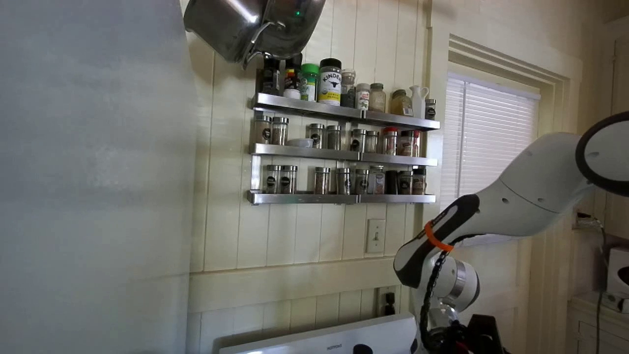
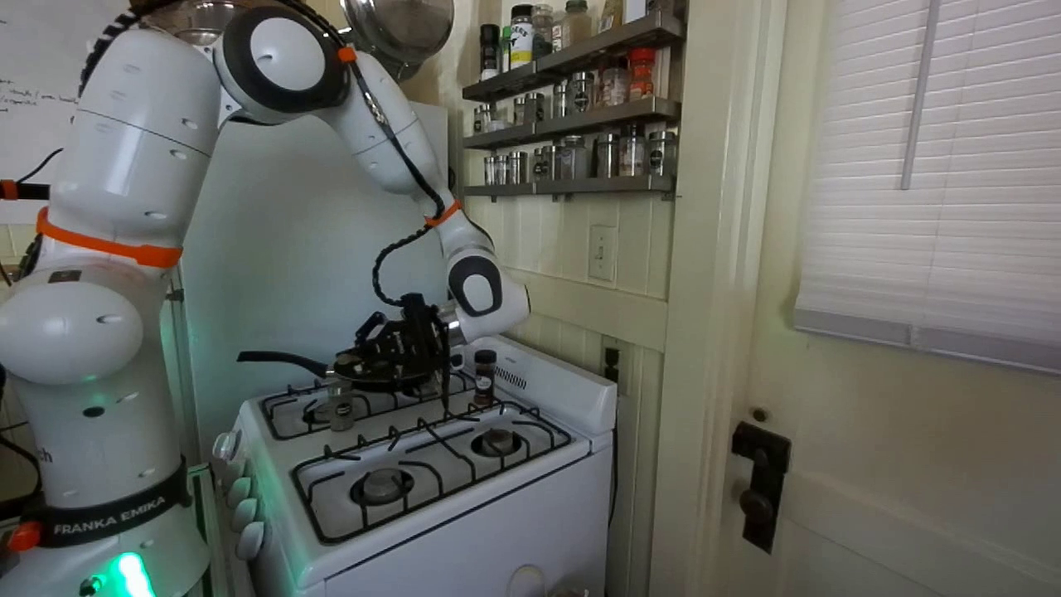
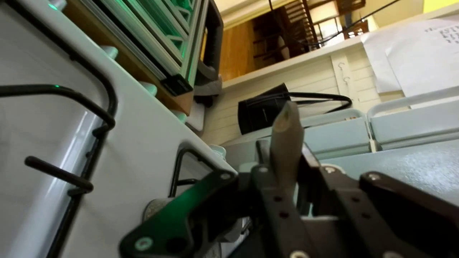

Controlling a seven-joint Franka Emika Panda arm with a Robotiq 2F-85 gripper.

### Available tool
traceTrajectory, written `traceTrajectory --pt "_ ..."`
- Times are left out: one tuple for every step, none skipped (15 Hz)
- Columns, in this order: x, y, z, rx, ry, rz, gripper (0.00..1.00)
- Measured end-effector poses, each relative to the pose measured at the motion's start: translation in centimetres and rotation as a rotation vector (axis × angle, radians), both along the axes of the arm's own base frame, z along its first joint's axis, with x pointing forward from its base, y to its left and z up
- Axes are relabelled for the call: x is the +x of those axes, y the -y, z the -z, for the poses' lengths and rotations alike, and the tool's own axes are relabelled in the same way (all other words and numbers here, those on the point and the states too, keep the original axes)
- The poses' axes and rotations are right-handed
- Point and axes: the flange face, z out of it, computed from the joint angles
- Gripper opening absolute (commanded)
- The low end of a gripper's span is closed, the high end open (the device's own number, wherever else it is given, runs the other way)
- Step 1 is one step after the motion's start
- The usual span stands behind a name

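In the wrist view, the gripper [image 3: 287, 156] has its jaws drawn close on either side of a long handle [image 2: 283, 358], which juts past the fingertips above the gas stove [image 2: 497, 522]; the rest is unclear. A glass spice jar [image 2: 341, 408] stands near the gripper, a dark-lidded bottle [image 2: 485, 381] farther back. 3 metal shelves [image 1: 304, 198] hang beyond.

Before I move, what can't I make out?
Wrist view: lower end of the handle, hidden by the gripper; tip blurred.
In an exterior view: what the black-capped jar holds, too small to tell.
In an exterior view: the stove, mostly cut off by the bottom edge.
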Motion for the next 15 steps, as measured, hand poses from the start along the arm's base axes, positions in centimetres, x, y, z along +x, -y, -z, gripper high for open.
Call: traceTrajectory --pt "-0.1 -0.5 -0.6 -0.035 0.012 -0.034 0.05" --pt "-0.1 -1.0 -1.1 -0.070 0.027 -0.064 0.05" --pt "-0.1 -1.4 -1.7 -0.107 0.044 -0.091 0.05" --pt "0.0 -1.8 -2.3 -0.143 0.064 -0.114 0.05" --pt "0.1 -2.2 -2.8 -0.180 0.088 -0.135 0.05" --pt "0.2 -2.5 -3.3 -0.215 0.115 -0.151 0.05" --pt "0.5 -2.7 -3.8 -0.249 0.147 -0.162 0.05" --pt "0.7 -3.0 -4.3 -0.278 0.180 -0.171 0.05" --pt "1.0 -3.2 -4.8 -0.307 0.215 -0.180 0.05" --pt "1.3 -3.4 -5.2 -0.334 0.252 -0.187 0.05" --pt "1.7 -3.7 -5.5 -0.362 0.291 -0.188 0.05" --pt "2.1 -3.9 -5.8 -0.392 0.331 -0.182 0.05" --pt "2.5 -4.1 -5.9 -0.419 0.368 -0.168 0.05" --pt "2.8 -4.2 -6.0 -0.443 0.397 -0.154 0.05" --pt "3.1 -4.3 -5.8 -0.463 0.417 -0.144 0.05"
